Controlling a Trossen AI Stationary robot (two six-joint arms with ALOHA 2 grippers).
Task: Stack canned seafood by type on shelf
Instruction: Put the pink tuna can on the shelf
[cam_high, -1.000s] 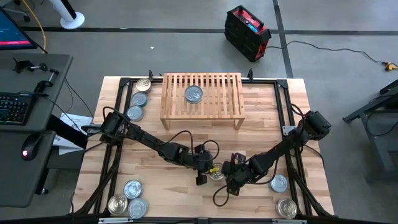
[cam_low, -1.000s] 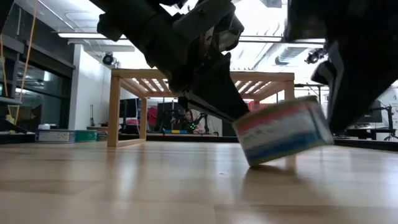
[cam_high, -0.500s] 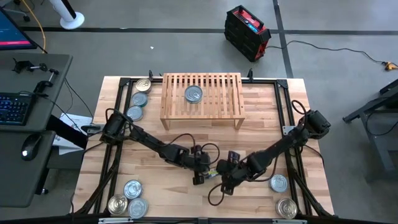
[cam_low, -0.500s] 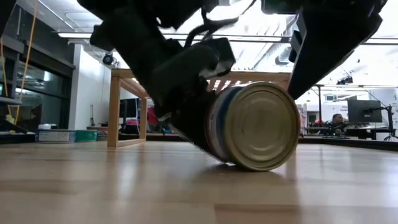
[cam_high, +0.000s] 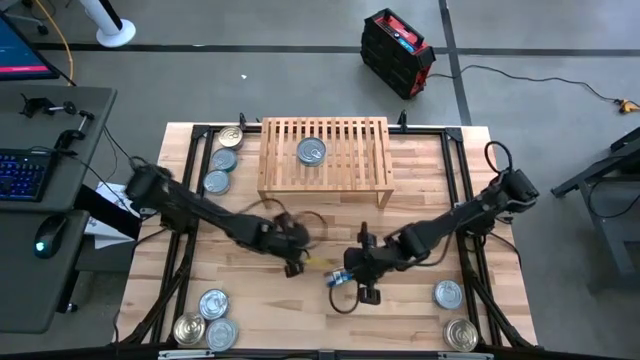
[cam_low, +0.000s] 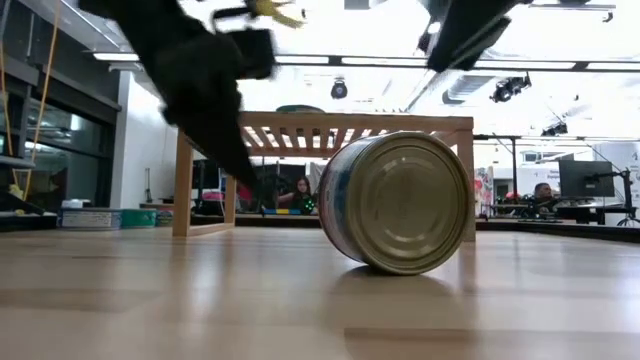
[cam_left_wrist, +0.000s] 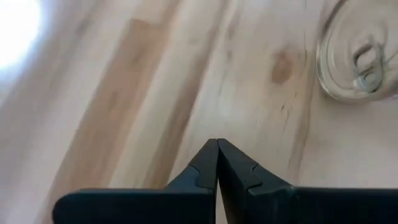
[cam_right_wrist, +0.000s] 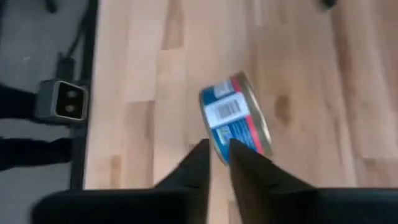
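Observation:
A tin of canned seafood (cam_low: 400, 203) with a blue, white and red label (cam_right_wrist: 235, 118) stands on its curved side on the table's near middle (cam_high: 340, 279), one flat end facing the near edge. My right gripper (cam_right_wrist: 219, 147) hovers above and to its right (cam_high: 358, 282), fingers a little apart, touching nothing. My left gripper (cam_left_wrist: 217, 144) is shut, raised to the tin's left (cam_high: 293, 268). The shelf (cam_high: 325, 160) stands at the far middle with one bluish-lidded tin (cam_high: 311, 151) on its slats.
Three tins (cam_high: 224, 159) lie in a row at the far left beside the shelf. Three more (cam_high: 213, 303) sit at the near left corner and two (cam_high: 449, 294) at the near right. Bare wood (cam_high: 430, 190) lies between the shelf and the arms.
The labelled tin, held tilted a second ago, has been turned onto its curved side and let go. My left gripper has risen and drawn back toward the table's left. My right gripper has risen clear of the tin.

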